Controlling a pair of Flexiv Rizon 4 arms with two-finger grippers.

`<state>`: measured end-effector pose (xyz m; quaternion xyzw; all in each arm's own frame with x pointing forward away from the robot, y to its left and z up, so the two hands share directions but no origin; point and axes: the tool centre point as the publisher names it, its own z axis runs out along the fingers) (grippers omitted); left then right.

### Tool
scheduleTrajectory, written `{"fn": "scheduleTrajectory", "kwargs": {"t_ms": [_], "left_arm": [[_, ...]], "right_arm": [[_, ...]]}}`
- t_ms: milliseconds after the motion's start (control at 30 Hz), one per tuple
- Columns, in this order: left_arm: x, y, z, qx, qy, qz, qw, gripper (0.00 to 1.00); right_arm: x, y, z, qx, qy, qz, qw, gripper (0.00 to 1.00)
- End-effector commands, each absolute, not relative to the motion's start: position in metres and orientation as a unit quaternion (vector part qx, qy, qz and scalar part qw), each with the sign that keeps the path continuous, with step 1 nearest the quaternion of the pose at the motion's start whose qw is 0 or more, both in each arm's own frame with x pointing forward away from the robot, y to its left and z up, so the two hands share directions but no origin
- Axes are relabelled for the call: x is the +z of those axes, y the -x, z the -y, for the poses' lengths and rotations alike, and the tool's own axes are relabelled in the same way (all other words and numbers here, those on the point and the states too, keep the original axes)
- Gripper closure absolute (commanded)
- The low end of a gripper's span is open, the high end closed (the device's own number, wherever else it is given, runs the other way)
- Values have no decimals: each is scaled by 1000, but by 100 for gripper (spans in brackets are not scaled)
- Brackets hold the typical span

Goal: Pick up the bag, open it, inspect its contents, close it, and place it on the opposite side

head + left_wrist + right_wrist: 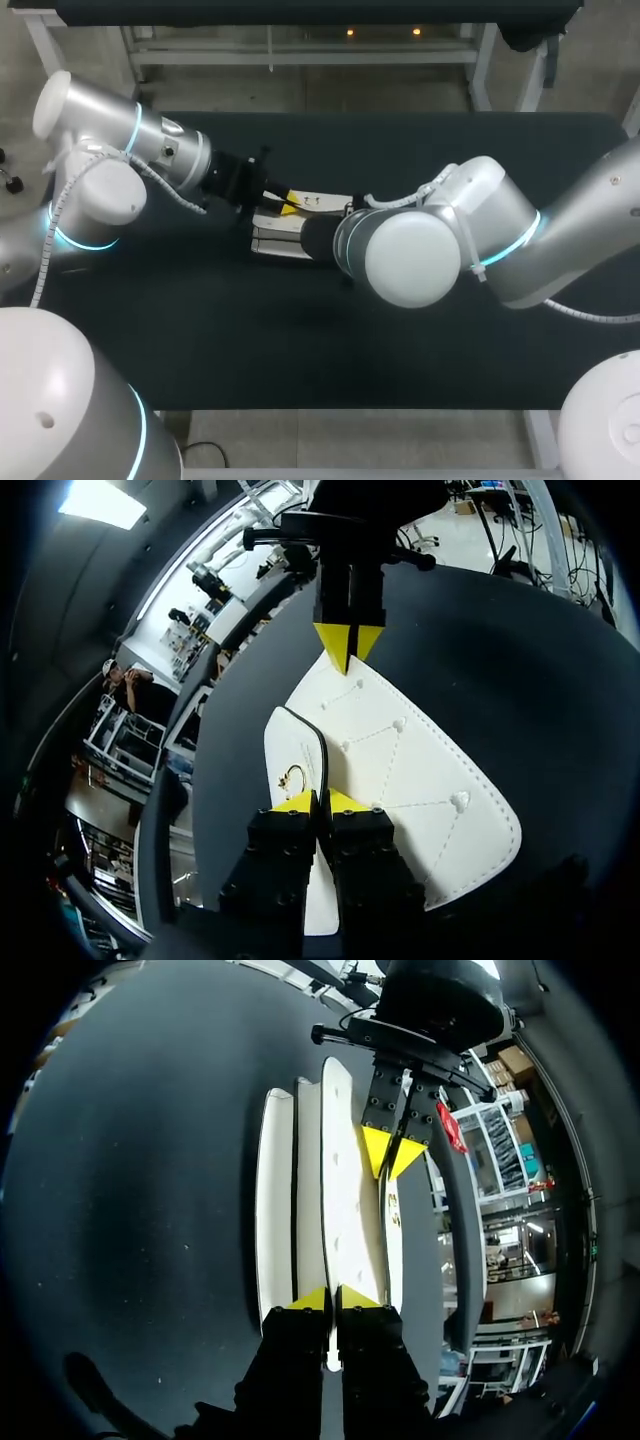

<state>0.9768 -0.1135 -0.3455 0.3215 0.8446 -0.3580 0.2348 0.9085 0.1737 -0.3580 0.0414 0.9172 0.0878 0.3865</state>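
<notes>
Black table point(330, 365), matte flat top, rectangular, stretching wide across the head view

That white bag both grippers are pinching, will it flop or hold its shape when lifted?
It probably holds its shape: the bag shows flat, straight panels with no sag. It is likely light, as the left gripper and right gripper each pinch only a thin edge. Its smooth surface might slip between the fingers.

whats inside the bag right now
No contents show. The white bag is pinched at opposite ends by the left gripper and right gripper; only thin dark gaps between its panels, interior covered.
</notes>
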Motion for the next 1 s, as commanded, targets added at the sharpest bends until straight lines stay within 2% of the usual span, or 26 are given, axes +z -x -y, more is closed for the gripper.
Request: {"fn": "scheduleTrajectory", "kwargs": {"t_ms": [33, 367, 400, 433, 467, 500, 533, 800, 833, 900, 933, 967, 1000], "left_arm": [[-350, -982, 120, -353, -320, -848, 233, 100], [-347, -985, 123, -359, -296, -851, 244, 100], [-346, -985, 124, -360, -297, -850, 244, 77], [-345, -985, 124, -360, -297, -850, 245, 60], [-344, -985, 124, -365, -297, -848, 245, 22], [-343, -986, 123, -365, -297, -847, 246, 3], [-342, -987, 121, -364, -296, -848, 248, 0], [-316, -985, 108, -407, -292, -831, 242, 0], [-313, -984, 108, -413, -290, -829, 241, 0], [-309, -983, 107, -418, -290, -827, 239, 0], [-307, -982, 106, -420, -289, -826, 239, 0], [-306, -982, 106, -425, -290, -824, 237, 0], [-304, -982, 106, -425, -288, -825, 238, 0]], "right_arm": [[-362, -904, -166, 93, -43, -893, 439, 100], [-362, -904, -166, 93, -43, -893, 439, 100], [-362, -904, -166, 93, -43, -893, 439, 100], [-362, -904, -166, 93, -43, -893, 439, 100], [-362, -904, -166, 93, -43, -893, 439, 100], [-362, -904, -166, 93, -43, -893, 439, 100], [-362, -904, -166, 93, -43, -893, 439, 100], [-360, -903, -167, 99, -39, -892, 440, 100], [-359, -903, -168, 99, -37, -892, 440, 91], [-359, -902, -168, 101, -36, -892, 440, 61], [-359, -901, -168, 101, -36, -891, 440, 51], [-359, -901, -168, 102, -35, -891, 441, 5], [-359, -901, -167, 102, -35, -891, 441, 0]]}}
